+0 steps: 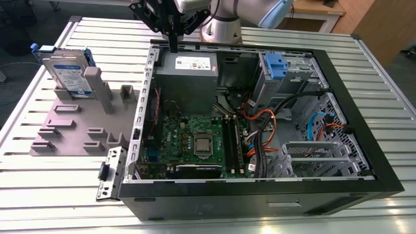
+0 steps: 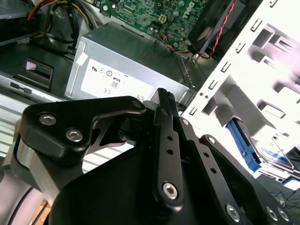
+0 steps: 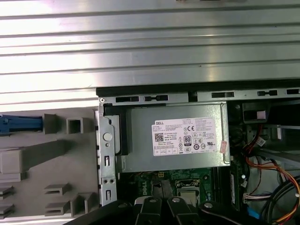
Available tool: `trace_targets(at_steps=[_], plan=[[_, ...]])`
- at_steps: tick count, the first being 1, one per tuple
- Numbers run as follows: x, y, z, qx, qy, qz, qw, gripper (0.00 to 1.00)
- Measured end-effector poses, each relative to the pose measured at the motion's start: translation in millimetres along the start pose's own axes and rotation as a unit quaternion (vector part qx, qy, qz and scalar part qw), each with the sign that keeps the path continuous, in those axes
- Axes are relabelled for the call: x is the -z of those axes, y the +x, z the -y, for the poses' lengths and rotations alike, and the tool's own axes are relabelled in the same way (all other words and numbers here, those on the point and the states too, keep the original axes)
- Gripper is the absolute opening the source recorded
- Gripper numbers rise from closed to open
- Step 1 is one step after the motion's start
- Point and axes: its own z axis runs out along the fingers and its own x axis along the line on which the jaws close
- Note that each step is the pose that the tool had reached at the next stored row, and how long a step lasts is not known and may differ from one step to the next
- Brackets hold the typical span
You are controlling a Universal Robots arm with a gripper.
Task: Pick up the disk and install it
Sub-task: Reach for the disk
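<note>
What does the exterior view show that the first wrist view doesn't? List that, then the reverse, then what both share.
The exterior view adds: the labelled face of the disk, standing upright in the grey fixture; the processor socket; the blue caddy in the drive bay; and the gripper hanging over the case edge by the power supply.
The first wrist view adds: a small pink tag at the edge of the power supply's sticker.
Both share: the power supply, the fixture, the slatted table and the disk's blue bracket.
</note>
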Motion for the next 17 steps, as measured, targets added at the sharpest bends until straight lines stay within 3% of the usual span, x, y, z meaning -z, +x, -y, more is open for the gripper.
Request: trace_targets(at_steps=[17], plan=[[0.0,10.8,0.8,0.0,0.0001,-0.0004,1.0,0.11]])
